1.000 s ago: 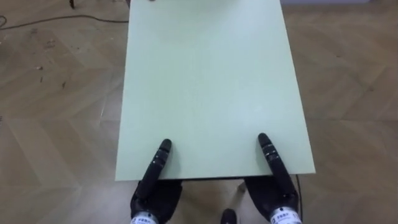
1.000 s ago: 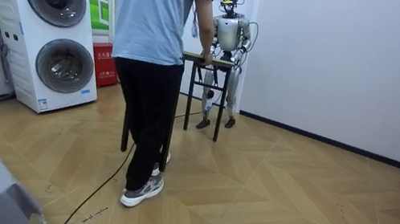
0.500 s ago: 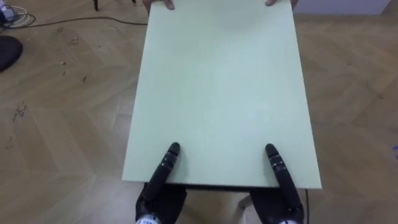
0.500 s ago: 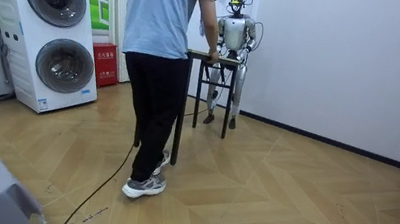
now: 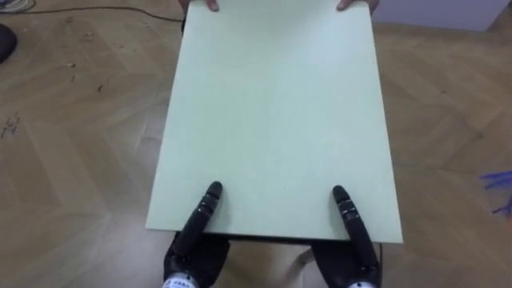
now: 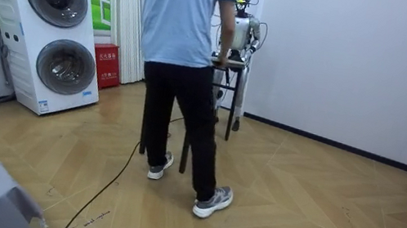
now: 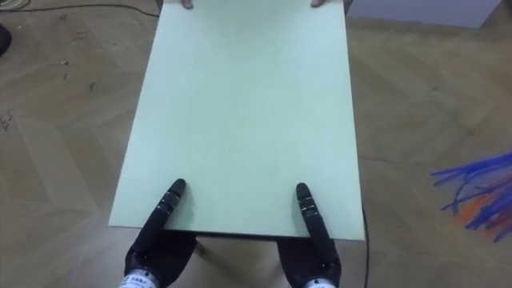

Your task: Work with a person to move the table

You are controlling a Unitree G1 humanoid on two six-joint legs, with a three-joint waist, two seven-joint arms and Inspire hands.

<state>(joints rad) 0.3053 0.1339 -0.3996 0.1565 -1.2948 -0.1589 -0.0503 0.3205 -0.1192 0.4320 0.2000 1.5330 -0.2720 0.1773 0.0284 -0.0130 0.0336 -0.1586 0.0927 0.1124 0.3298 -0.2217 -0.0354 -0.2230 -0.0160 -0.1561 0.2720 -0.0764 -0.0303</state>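
Person (image 6: 179, 60) has stepped toward the room view's right since the earlier picture and now strides mid-step, back to the camera, hiding most of the robot near the white wall (image 6: 344, 63); the table (image 5: 272, 112) has shifted that way with them. Carry is under way, my read: the table sits between the two, held at both short ends. At the far end the person's hands (image 5: 210, 4) grip the corners. At the near end the robot's left hand (image 5: 198, 218) and right hand (image 5: 349, 216) each clamp the edge, thumb laid flat on top, the rest of the hand under the board, well apart, one toward each corner. Hands are placed and the lift looks done; the walk is going on. What's left is reaching the spot and setting the table down, and no target shows, so how much remains can't be told. Tabletop is pale green, plain, nothing on it. Underfoot is a herringbone wood floor (image 5: 72, 120) with scuffs. Stacked washer and dryer (image 6: 52, 31) stand at the room view's left. Blue and orange strands (image 7: 480, 192) lie at the right edge of the eye view.
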